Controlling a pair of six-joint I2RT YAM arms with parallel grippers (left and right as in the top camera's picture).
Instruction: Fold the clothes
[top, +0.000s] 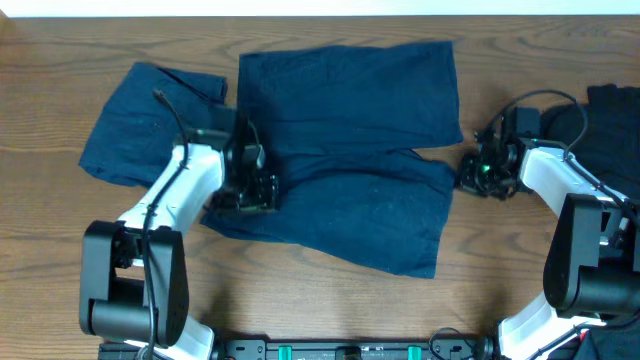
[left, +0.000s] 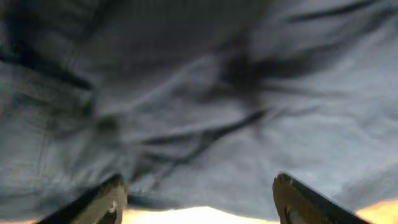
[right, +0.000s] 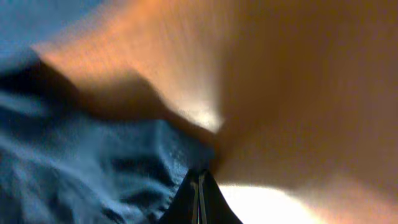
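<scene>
Overhead, the navy shorts (top: 340, 110) lie spread across the middle of the frame on the wooden table (top: 40, 80), with a second navy garment (top: 140, 125) at the upper left. The wrist views show the fingers. The left gripper (left: 199, 205), over the shorts' left edge, stands wide with nothing between. The right gripper (right: 199, 196) is pressed closed at the hem beside bare wood; I cannot tell whether it pinches cloth.

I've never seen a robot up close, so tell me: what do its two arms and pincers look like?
Both the left arm and right arm have white shells with black joints and bases. Black cables loop over them. Each ends in dark tapered fingers, and a small green light glows on the right wrist.
</scene>
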